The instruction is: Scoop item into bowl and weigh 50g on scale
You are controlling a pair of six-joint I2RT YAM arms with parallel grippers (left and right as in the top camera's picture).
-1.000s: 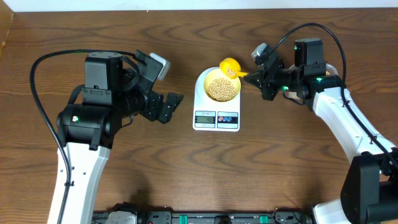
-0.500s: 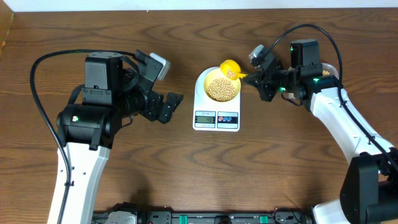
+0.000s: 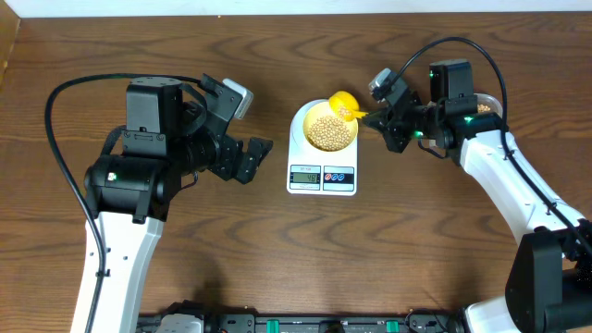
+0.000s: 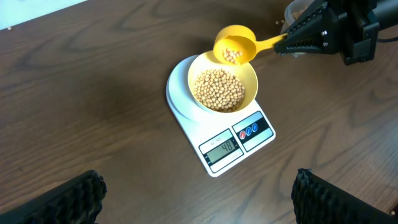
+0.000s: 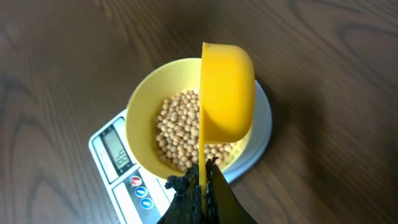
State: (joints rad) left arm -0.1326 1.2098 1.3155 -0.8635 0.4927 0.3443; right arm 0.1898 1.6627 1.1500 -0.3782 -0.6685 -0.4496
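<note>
The pale yellow bowl point(image 3: 331, 129) point(image 4: 224, 89) point(image 5: 146, 115) sits on the white scale point(image 3: 322, 176) point(image 4: 230, 146) point(image 5: 121, 171) and holds a heap of tan beans point(image 3: 330, 131) point(image 4: 217, 89) point(image 5: 183, 127). My right gripper point(image 3: 383, 115) point(image 5: 204, 180) is shut on the handle of a bright yellow scoop point(image 3: 343, 100) point(image 4: 235, 46) point(image 5: 227, 90), tilted on its side over the bowl's far rim with a few beans in it. The left gripper point(image 3: 245, 153) point(image 4: 199, 193) hangs open left of the scale, nothing between its fingers.
The brown wooden table point(image 3: 277, 250) runs out on all sides of the scale. A clear container point(image 3: 486, 104) shows partly behind my right arm at the back right. The scale's display point(image 4: 222, 148) faces the front edge.
The right gripper with the scoop has stayed at almost the same place over the bowl. The left arm has not moved.
</note>
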